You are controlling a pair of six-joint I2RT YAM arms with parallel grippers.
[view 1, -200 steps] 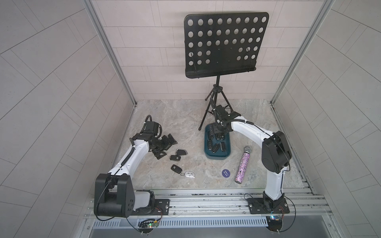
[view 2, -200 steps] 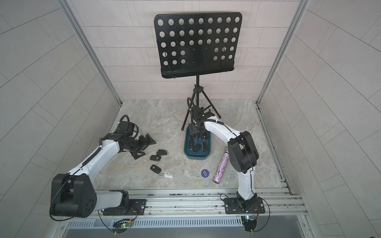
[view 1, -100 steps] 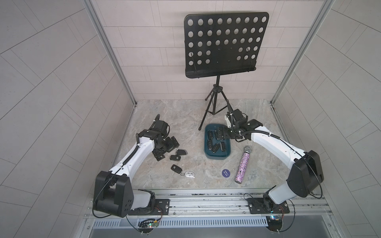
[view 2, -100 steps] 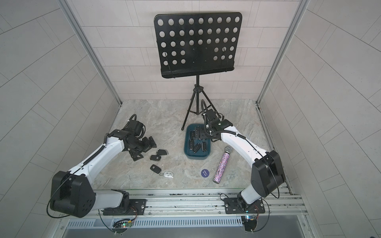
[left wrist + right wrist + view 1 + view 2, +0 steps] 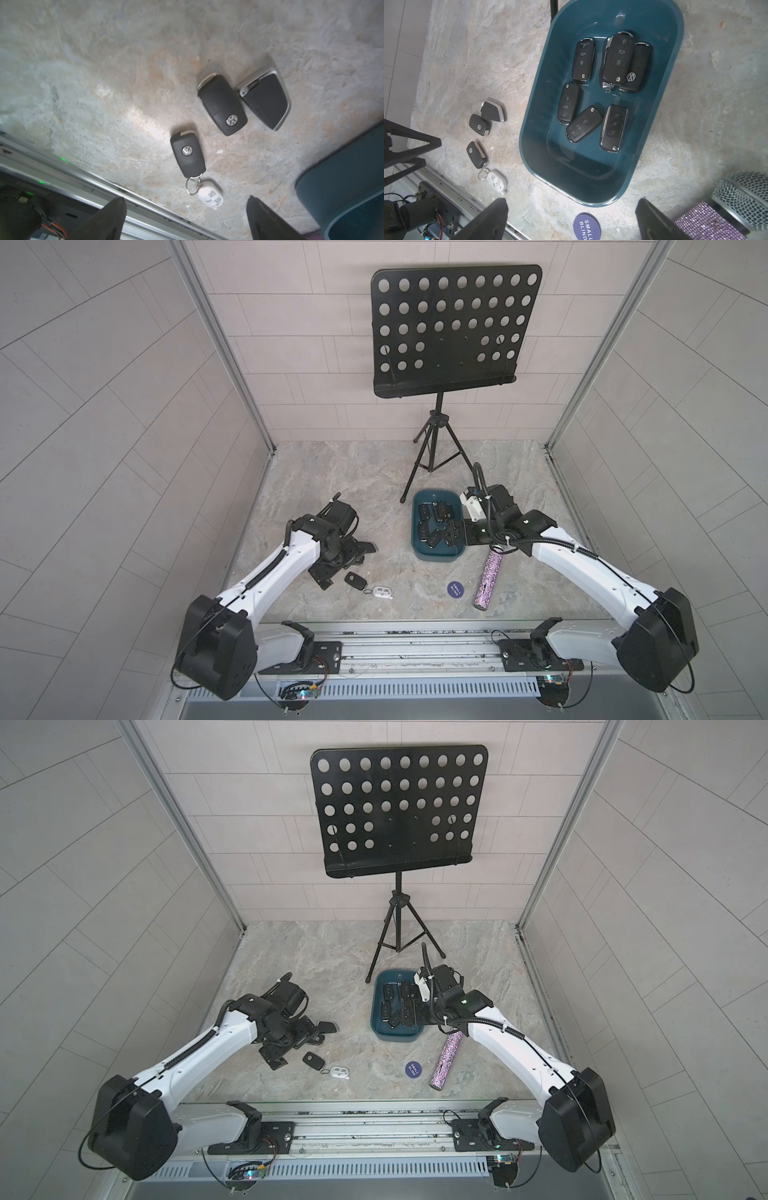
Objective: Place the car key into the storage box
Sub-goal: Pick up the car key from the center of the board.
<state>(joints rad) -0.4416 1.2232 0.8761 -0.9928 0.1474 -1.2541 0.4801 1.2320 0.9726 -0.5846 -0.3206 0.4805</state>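
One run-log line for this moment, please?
left end effector: open, near loose keys | right end effector: open, above storage box | storage box: several car keys inside

"SMALL BLIND" printed on disc (image 5: 455,589), VW badge shown on ringed key (image 5: 188,156), on neighbouring key (image 5: 223,105), on boxed key (image 5: 636,68)

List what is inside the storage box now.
At least six black car keys lie in the storage box, two of them overlapping. Anything beneath the upper one is covered.
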